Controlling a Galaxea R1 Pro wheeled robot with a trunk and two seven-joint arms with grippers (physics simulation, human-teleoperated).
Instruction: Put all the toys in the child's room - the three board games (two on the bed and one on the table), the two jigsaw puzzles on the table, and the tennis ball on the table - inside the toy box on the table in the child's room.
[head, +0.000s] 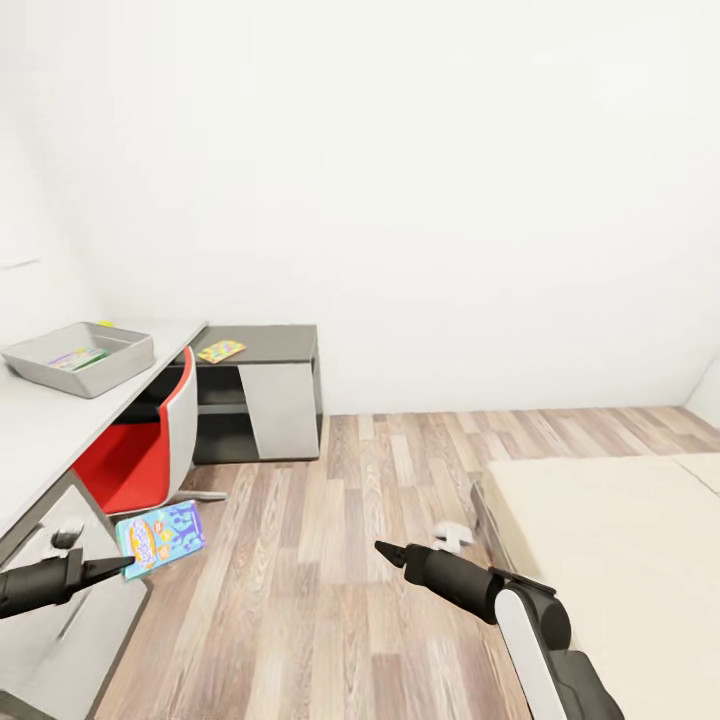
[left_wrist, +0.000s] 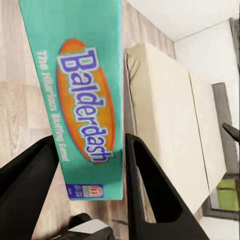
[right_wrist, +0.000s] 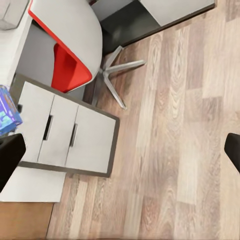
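Open wood floor (head: 330, 560) lies between desk (head: 40, 420) and bed (head: 620, 540). The Balderdash board game (head: 160, 538) is pinched at one end by the left gripper (head: 115, 568), its long axis running away from the fingers; the right gripper (head: 385, 549) is spread.

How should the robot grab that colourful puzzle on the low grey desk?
The puzzle lies flat and thin near the desk's front edge, so probably best by that near edge: come from the front, jaws above and below, after sliding it slightly over the edge.

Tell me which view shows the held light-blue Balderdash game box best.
Left wrist view: the light-blue Balderdash board game box shows large between the left tool fingers, orange oval logo readable. Head view shows it small and tilted at that tool's tip. Right wrist view catches just a corner.
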